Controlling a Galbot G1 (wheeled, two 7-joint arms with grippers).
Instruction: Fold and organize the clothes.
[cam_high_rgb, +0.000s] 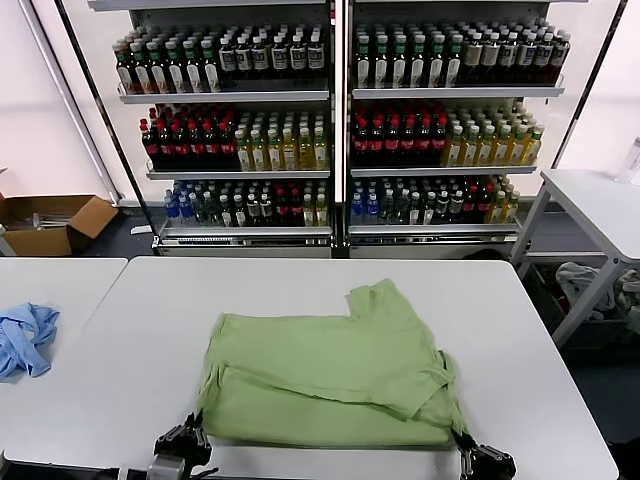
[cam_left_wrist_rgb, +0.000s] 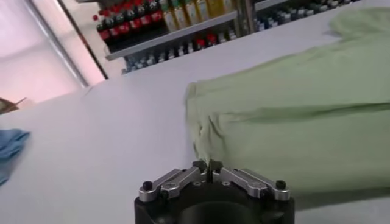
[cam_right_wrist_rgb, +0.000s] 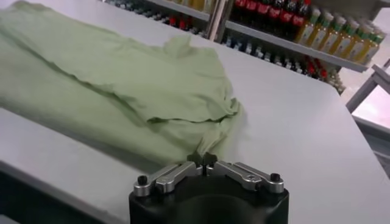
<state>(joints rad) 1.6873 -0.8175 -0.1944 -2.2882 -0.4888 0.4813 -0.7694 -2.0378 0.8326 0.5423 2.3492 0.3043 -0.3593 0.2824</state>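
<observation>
1. Lying on the white rectangular table (cam_high_rgb: 140, 330), the light green short-sleeved polo shirt (cam_high_rgb: 330, 375) is sitting folded across its middle, its upper layer doubled over the lower one and one sleeve pointing toward the far edge

2. Reaching in at the near left corner of the shirt, the left pincer (cam_high_rgb: 193, 425) is sitting with its jaws closed, pinching the shirt's near left edge; the left wrist view is showing its black body and silver linkages (cam_left_wrist_rgb: 207, 170) right at the crumpled green hem

3. Working at the near right corner, the right pincer (cam_high_rgb: 463, 440) is likewise closed, pinching the shirt's fabric; the right wrist view is showing a gathered strip of green cloth running up from its tips (cam_right_wrist_rgb: 204, 159)

4. Resting on the neighbouring white table to the left, a crumpled light-blue cloth (cam_high_rgb: 25, 338) is lying well apart from the shirt

5. Standing behind the tables, a tall white shelf rack filled with rows of drink bottles (cam_high_rgb: 330, 130) is facing the robot, and an open brown cardboard box (cam_high_rgb: 50, 222) is sitting on the floor to the left
</observation>
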